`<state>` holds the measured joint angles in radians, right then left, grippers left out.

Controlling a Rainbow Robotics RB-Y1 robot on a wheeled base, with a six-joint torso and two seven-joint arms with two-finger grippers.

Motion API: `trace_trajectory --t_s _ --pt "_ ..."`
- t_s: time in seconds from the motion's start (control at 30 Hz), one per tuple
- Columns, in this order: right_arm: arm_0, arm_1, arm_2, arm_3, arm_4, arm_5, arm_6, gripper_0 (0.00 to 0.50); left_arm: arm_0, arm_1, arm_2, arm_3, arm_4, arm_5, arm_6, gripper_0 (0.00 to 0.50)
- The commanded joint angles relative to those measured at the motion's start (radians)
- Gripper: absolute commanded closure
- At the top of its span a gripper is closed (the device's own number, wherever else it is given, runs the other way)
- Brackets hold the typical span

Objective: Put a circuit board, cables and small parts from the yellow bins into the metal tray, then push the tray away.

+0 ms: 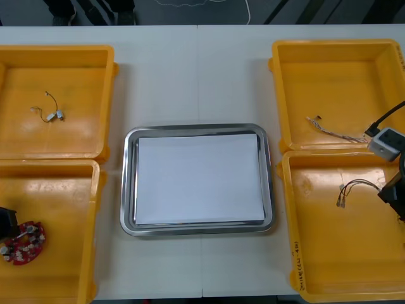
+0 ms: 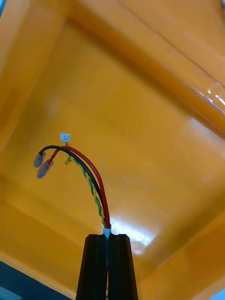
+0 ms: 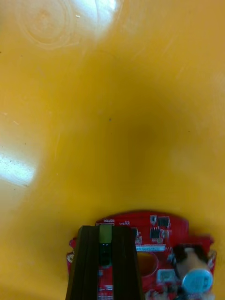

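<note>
A round red circuit board (image 1: 25,243) lies in the near left yellow bin (image 1: 57,190). My left gripper (image 1: 11,227) is shut on the board's edge. In the left wrist view the fingers (image 3: 123,253) clamp a green component of the board (image 3: 159,234). In the near right yellow bin (image 1: 329,253), my right gripper (image 1: 387,190) is shut on one end of a red, black and yellow cable (image 1: 354,189). The right wrist view shows this cable (image 2: 91,180) arching out from the fingers (image 2: 96,262) above the bin floor. The metal tray (image 1: 197,229), white inside, sits between the bins.
The far left bin (image 1: 95,76) holds a short cable with small parts (image 1: 49,113). A thin cable (image 1: 332,130) lies in the far right bin (image 1: 335,69). Bare table runs beyond the tray's far edge and along the near edge.
</note>
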<state>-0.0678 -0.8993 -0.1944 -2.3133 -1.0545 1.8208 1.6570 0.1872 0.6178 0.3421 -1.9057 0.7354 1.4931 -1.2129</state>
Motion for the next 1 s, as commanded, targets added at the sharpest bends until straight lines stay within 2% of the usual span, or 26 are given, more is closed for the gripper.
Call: trace_trajectory --t_s 0.03,0.27,0.47,0.6,0.93,1.0 --pt "-0.092 -0.056 0.075 -0.026 -0.004 0.017 -0.135 0.5 0.026 -0.01 -0.008 -0.007 -0.013 -0.01 -0.016 0.5" --pt "-0.182 -0.062 0.159 -0.021 -0.012 0.044 -0.382 0.5 0.017 -0.01 0.02 -0.064 -0.014 0.012 -0.019 0.5" --pt "-0.225 -0.061 0.182 0.003 -0.047 0.049 -0.51 0.5 0.005 -0.01 0.077 -0.144 -0.002 0.091 -0.016 0.5" --pt "-0.265 -0.062 0.187 0.028 -0.09 0.06 -0.606 0.5 -0.02 -0.01 0.127 -0.223 -0.002 0.199 -0.013 0.5" --pt "-0.349 -0.055 0.285 0.035 -0.058 0.063 -0.783 0.5 -0.089 0.02 0.193 -0.362 0.019 0.421 -0.001 0.5" --pt "-0.359 -0.049 0.3 0.038 -0.047 0.063 -0.815 0.5 -0.109 0.031 0.198 -0.378 0.025 0.427 0.006 0.5"
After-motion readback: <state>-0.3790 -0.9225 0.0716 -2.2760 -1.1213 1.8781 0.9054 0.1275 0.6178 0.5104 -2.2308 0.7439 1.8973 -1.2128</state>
